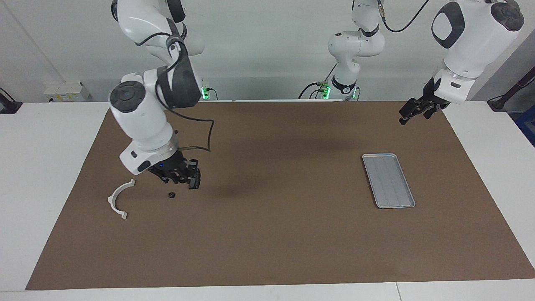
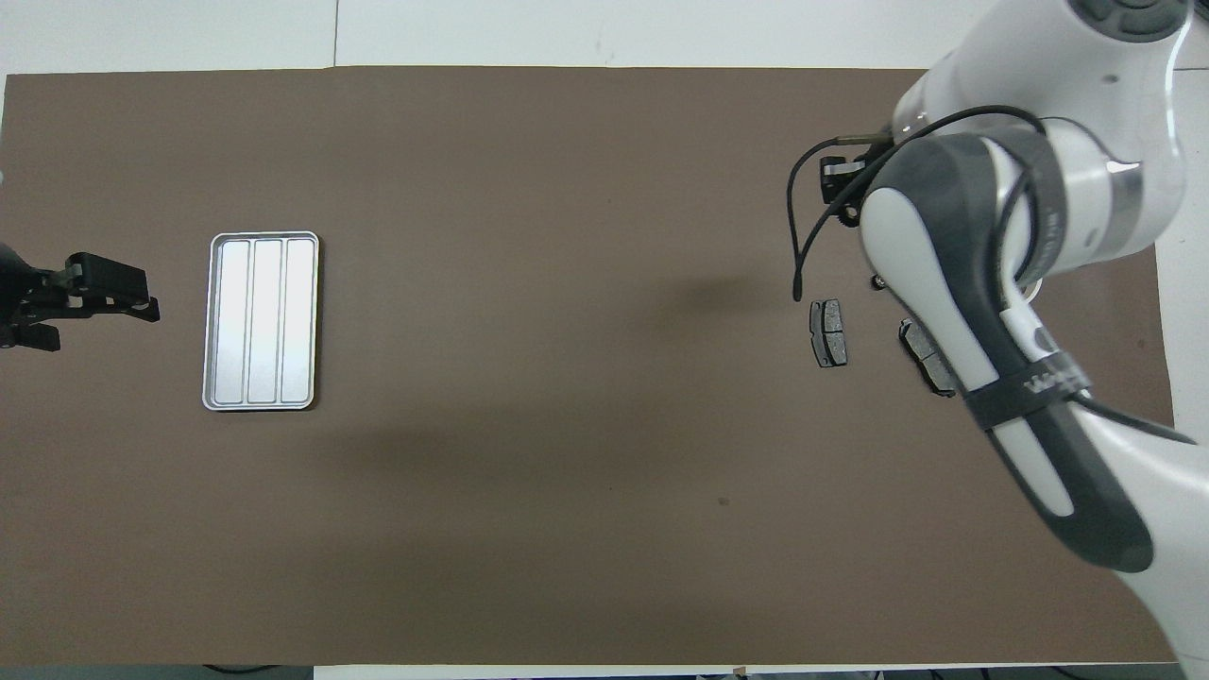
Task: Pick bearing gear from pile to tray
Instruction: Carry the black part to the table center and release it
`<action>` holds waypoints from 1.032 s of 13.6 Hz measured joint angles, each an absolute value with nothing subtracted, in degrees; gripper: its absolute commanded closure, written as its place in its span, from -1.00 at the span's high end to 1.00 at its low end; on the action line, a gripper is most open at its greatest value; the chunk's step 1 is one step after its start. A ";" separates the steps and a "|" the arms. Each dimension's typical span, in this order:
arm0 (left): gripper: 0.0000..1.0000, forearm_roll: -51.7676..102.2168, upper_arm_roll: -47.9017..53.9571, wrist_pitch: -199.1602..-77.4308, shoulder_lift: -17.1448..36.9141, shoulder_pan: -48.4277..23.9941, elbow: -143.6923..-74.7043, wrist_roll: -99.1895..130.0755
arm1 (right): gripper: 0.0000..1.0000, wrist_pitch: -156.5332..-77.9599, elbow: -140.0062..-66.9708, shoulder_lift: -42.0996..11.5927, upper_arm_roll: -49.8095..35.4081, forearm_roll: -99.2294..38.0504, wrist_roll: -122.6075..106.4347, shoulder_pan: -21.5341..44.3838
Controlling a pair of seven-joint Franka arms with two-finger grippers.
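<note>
Right gripper (image 1: 186, 177) high over the pile, well above the small black bearing gear (image 1: 171, 195), fingers can't tell; tray (image 1: 388, 179) holds nothing; left gripper (image 1: 413, 110) waits, grip unclear

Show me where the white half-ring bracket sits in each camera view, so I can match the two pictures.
Facing view: the white half-ring plastic bracket lies on the brown mat at the right arm's end of the table, beside the right end effector.
Overhead view: not visible; the right arm covers that spot.
Shared landmark: the flat rectangular silver-grey metal tray, at the left arm's end of the table in both views.
</note>
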State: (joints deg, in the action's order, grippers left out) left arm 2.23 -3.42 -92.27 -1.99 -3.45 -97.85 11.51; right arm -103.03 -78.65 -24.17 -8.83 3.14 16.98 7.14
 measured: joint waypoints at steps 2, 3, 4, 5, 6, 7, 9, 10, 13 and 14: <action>1.00 2.23 -3.42 -92.27 -1.99 -3.45 -97.85 11.51 | -1.00 -103.09 -78.65 -24.26 -9.19 4.78 24.65 13.93; 1.00 2.23 -3.42 -92.27 -1.99 -3.45 -97.85 11.51 | -1.00 -103.09 -78.66 -24.33 -9.25 4.89 28.14 17.32; 1.00 2.23 -3.42 -92.27 -1.99 -3.45 -97.85 11.51 | -1.00 -103.15 -78.74 -24.51 -9.27 4.92 31.18 20.04; 1.00 2.23 -3.42 -92.27 -1.99 -3.45 -97.85 11.51 | -1.00 -103.47 -78.92 -24.84 -9.32 4.92 33.36 22.13; 1.00 2.23 -3.42 -92.27 -1.99 -3.45 -97.85 11.51 | -1.00 -104.16 -79.09 -25.38 -9.33 4.88 34.93 23.89; 1.00 2.23 -3.42 -92.27 -1.99 -3.45 -97.85 11.51 | -1.00 -105.49 -79.48 -26.05 -9.35 4.85 36.36 25.36; 1.00 2.23 -3.42 -92.27 -1.99 -3.45 -97.85 11.51 | -1.00 -108.60 -80.38 -27.62 -9.37 4.84 38.49 28.00; 1.00 2.23 -3.42 -92.27 -1.99 -3.45 -97.85 11.51 | -1.00 -110.24 -80.72 -28.61 -9.36 4.84 39.27 28.99; 1.00 2.23 -3.42 -92.27 -1.99 -3.45 -97.85 11.51 | -1.00 -114.90 -81.60 -31.91 -9.24 4.84 39.68 29.63; 1.00 2.23 -3.42 -92.27 -1.99 -3.45 -97.85 11.51 | -1.00 -116.31 -82.30 -32.62 -9.12 4.84 39.68 29.56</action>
